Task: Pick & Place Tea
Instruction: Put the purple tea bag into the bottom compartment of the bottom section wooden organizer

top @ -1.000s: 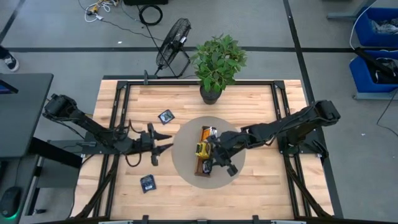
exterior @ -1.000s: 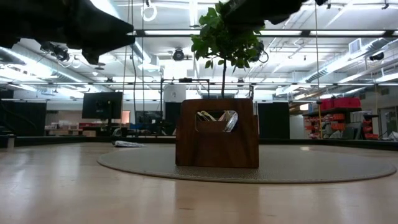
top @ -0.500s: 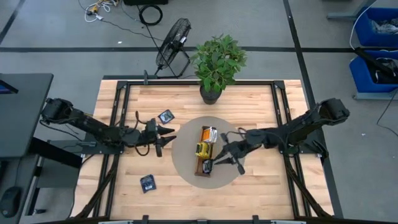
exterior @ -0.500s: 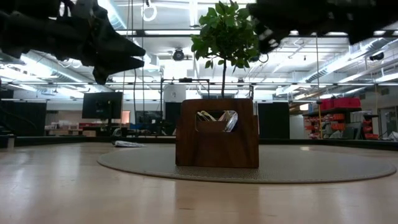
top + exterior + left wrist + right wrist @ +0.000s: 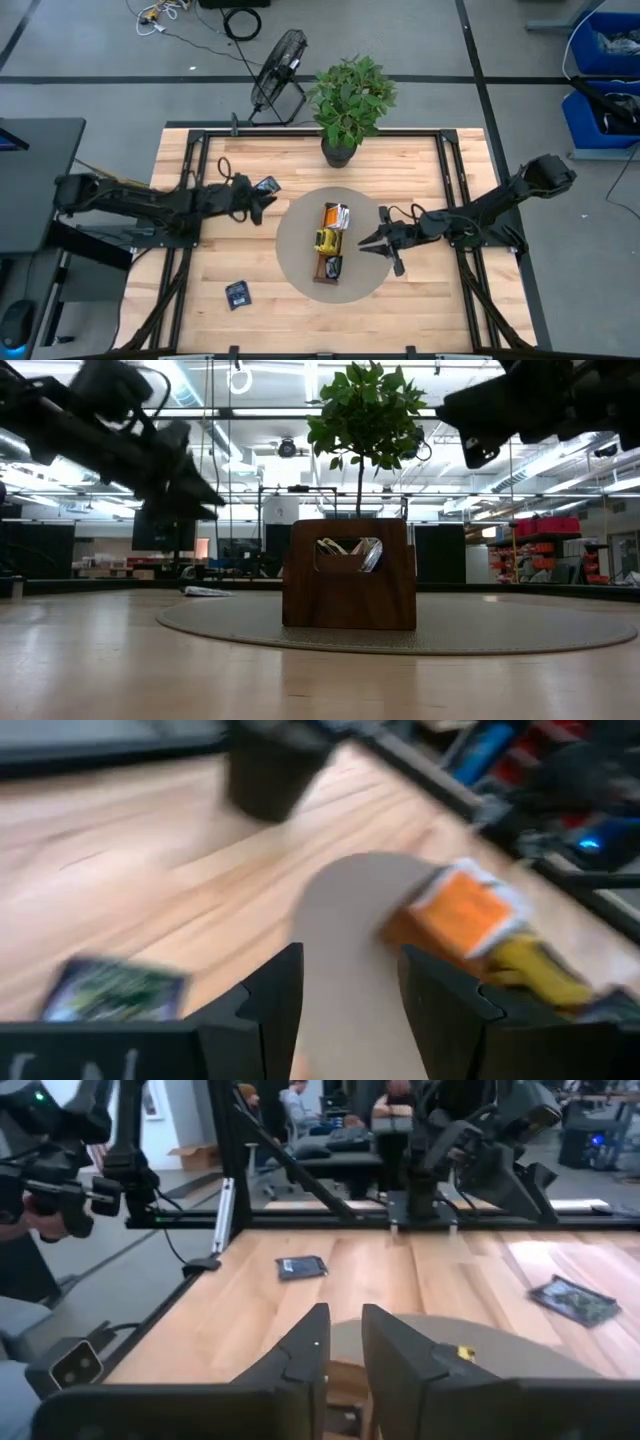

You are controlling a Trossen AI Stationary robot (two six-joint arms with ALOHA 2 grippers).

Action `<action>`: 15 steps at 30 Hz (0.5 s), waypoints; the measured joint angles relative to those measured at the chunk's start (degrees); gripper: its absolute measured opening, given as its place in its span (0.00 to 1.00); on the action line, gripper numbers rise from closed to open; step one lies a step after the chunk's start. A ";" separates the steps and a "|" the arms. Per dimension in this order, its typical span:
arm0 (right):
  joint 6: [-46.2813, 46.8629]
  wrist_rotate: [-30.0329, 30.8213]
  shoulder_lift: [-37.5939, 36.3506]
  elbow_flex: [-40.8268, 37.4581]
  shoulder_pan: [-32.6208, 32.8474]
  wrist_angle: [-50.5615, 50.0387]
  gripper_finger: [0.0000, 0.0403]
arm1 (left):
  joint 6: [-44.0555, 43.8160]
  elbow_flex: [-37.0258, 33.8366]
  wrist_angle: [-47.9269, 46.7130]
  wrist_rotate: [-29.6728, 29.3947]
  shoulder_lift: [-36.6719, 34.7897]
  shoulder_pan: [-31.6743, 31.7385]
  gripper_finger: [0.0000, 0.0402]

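On the left of the pale wooden table [image 5: 420, 300], the left gripper [image 5: 262, 197] hovers with its two dark fingers set wide and nothing between them, right beside one dark navy sachet [image 5: 267, 186]; a second navy sachet [image 5: 237, 294] lies flat nearer the front edge, well apart. In the middle, a round grey mat [image 5: 300, 225] carries one long brown wooden tray [image 5: 330, 244], boxy and smooth, with orange and yellow tea sachets [image 5: 333, 217] stood inside it. Behind sits one leafy plant [image 5: 350, 97] in a dark pot. To the right, the right gripper [image 5: 372, 243] hangs at the mat's edge, fingers narrow, gripping nothing.
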 joint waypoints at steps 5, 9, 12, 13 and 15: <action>1.09 0.29 0.04 -0.18 0.38 -1.28 0.18 | -2.40 -0.01 -6.22 5.53 0.11 8.75 0.42; 1.18 0.58 0.04 -0.18 0.38 -1.71 0.18 | -1.43 0.00 -7.18 8.68 0.09 14.84 0.42; 1.19 1.79 0.04 -0.18 0.36 -2.79 0.18 | -0.19 0.00 -6.73 10.92 0.09 18.03 0.42; 1.19 1.79 0.04 -0.18 0.36 -2.85 0.18 | 0.27 0.00 -6.97 11.40 0.09 18.94 0.42; 1.20 1.81 0.04 -0.18 0.36 -2.87 0.18 | 0.72 0.00 -7.88 12.25 0.09 20.43 0.42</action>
